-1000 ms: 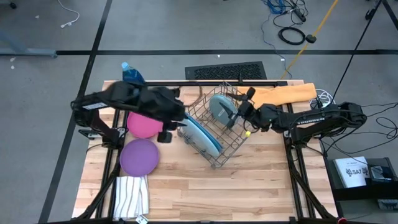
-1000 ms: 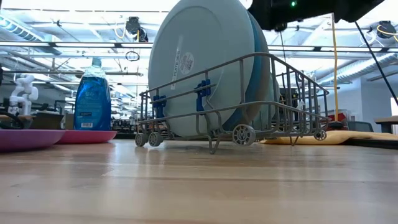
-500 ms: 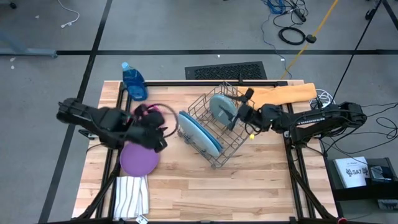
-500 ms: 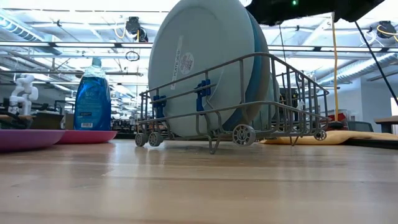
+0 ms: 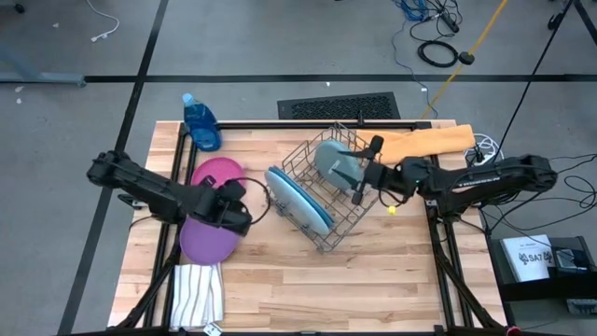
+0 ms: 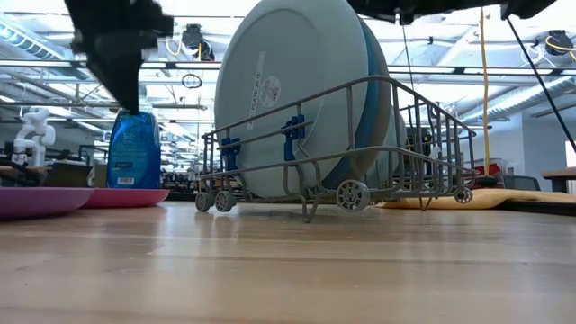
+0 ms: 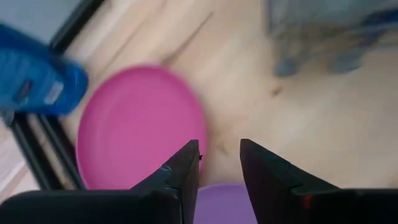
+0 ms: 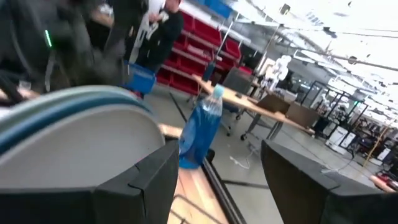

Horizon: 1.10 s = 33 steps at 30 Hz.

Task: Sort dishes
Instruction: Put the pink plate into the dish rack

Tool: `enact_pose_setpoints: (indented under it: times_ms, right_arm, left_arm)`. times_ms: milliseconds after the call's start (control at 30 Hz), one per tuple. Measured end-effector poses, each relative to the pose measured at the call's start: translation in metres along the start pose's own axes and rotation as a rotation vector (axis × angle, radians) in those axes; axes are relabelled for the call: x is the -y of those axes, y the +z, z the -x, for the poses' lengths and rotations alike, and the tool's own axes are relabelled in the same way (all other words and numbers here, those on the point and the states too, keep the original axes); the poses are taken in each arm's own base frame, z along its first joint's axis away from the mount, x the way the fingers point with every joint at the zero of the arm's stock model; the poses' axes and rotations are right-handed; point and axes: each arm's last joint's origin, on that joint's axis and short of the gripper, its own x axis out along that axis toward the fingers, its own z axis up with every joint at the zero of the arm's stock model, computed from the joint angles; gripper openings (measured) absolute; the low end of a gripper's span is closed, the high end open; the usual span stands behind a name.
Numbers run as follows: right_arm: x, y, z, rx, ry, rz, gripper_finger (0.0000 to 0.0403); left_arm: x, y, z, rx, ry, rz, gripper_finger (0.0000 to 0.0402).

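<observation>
While large grey (image 5: 280,191) and blue round plastic plates (image 5: 317,217) and a smaller pale teal plate (image 5: 333,163) stand in the wire rack (image 5: 336,233), magenta (image 5: 213,172) and purple (image 5: 203,243) plates remain on the table; the left gripper (image 5: 244,200) hovers apart, empty, and the right gripper (image 5: 362,174) gapes beside the teal plate

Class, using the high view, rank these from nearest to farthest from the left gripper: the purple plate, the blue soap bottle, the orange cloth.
1. The round purple plastic plate, right beneath the left gripper.
2. The blue soap bottle, at the table's far left corner.
3. The orange cloth, at the far right.
</observation>
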Motion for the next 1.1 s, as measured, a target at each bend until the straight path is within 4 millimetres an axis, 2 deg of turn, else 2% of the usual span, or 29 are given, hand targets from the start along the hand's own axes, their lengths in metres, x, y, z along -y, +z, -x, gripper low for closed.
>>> enact_pose_setpoints:
  times_ms: [67, 200, 333, 533, 800, 933, 1100]
  right_arm:
    - [0.003, 0.005, 0.004, 0.022, -0.007, -0.011, 0.0222]
    - [0.005, 0.010, 0.011, 0.031, -0.005, -0.025, 0.0222]
    - [0.006, 0.010, 0.012, 0.025, 0.001, -0.024, 0.0222]
    - [0.005, 0.010, 0.013, 0.020, 0.005, -0.019, 0.0222]
    - [0.005, 0.009, 0.013, 0.018, 0.006, -0.005, 0.0222]
    - [0.005, 0.009, 0.013, 0.018, 0.006, -0.010, 0.0222]
    - [0.005, 0.009, 0.013, 0.019, 0.006, -0.010, 0.0222]
  left_arm:
    - [-0.002, -0.002, -0.015, -0.069, 0.016, 0.013, 0.0129]
    - [-0.002, -0.007, -0.043, -0.220, -0.067, 0.060, 0.0155]
    - [0.002, -0.009, -0.068, -0.219, -0.168, 0.053, 0.0179]
    - [-0.009, -0.014, -0.088, -0.219, -0.105, 0.085, 0.0189]
    - [-0.015, -0.025, -0.114, -0.237, -0.147, 0.105, 0.0188]
    - [-0.020, -0.035, -0.124, -0.259, -0.124, 0.101, 0.0158]
    - [-0.020, -0.039, -0.127, -0.255, -0.148, 0.100, 0.0062]
